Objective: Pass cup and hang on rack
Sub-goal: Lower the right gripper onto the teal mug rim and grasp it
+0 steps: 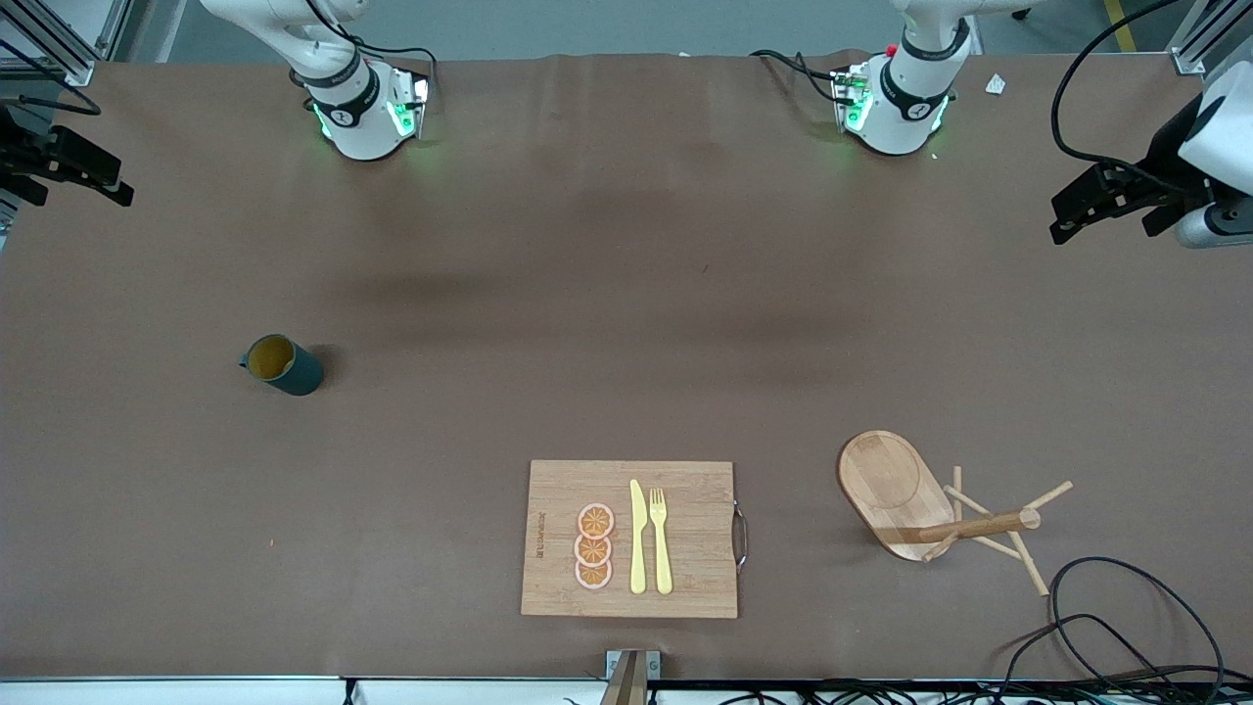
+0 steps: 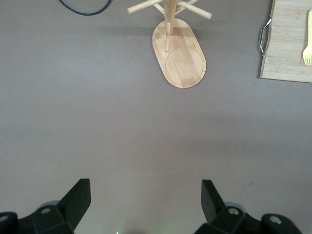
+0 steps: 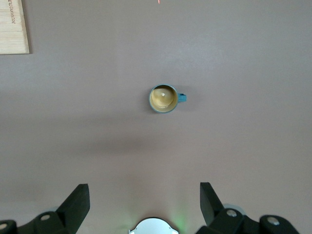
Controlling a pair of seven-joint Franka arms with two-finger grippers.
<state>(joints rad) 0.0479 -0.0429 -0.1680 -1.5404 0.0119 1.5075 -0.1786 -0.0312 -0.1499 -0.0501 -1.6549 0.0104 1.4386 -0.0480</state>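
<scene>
The cup (image 1: pixel 284 364), dark teal with a yellow-orange inside, stands upright on the brown table toward the right arm's end. Its handle (image 3: pixel 182 98) sticks out sideways. My right gripper (image 3: pixel 144 187) hangs high over the table, open and empty, with the cup (image 3: pixel 163 98) well ahead of its fingers. The rack (image 1: pixel 925 509), a light wooden mug tree on an oval base, stands toward the left arm's end, close to the front camera. My left gripper (image 2: pixel 145 187) also hangs high, open and empty, with the rack (image 2: pixel 179 53) far ahead of it. At the front view's edges show the right gripper (image 1: pixel 113 181) and the left gripper (image 1: pixel 1062 220).
A bamboo cutting board (image 1: pixel 685 548) with a metal handle lies between cup and rack, nearest the front camera. On it are three orange slices (image 1: pixel 594 546), a yellow knife (image 1: pixel 637 537) and a yellow fork (image 1: pixel 661 539). A black cable (image 1: pixel 1126 617) coils beside the rack.
</scene>
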